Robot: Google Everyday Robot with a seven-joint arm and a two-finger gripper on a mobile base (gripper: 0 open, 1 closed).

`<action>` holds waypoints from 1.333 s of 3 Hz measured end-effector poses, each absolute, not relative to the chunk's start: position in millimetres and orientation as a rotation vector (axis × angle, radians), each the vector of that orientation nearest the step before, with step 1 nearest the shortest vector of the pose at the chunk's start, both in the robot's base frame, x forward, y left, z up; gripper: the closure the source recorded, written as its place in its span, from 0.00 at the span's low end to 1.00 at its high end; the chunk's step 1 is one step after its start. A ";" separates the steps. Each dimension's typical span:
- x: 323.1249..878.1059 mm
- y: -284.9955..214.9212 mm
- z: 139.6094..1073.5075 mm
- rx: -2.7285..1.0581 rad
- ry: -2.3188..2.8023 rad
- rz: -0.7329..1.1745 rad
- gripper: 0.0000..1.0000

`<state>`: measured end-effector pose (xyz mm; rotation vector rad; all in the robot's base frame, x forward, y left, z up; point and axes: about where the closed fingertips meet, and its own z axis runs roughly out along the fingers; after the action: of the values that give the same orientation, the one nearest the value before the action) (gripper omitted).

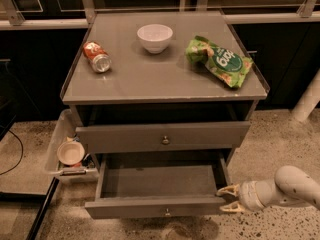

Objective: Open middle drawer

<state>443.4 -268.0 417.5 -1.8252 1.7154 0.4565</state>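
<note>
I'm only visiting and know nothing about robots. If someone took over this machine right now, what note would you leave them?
Gripper: open, holding nothing, at the right front corner of the middle drawer.
Middle drawer: pulled well out, its grey tray exposed.
Upper drawer front: sits further back.
Done: the opening, by the look of it.
Left: probably only drawing the arm clear.
</note>
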 end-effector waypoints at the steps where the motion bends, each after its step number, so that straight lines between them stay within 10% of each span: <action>1: 443.4 -267.7 423.7 -1.825 1.715 0.457 0.11; 4: 448.8 -274.8 489.7 -1.869 1.616 0.345 0.00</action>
<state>448.8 -274.8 489.7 -1.8692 1.6163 0.3450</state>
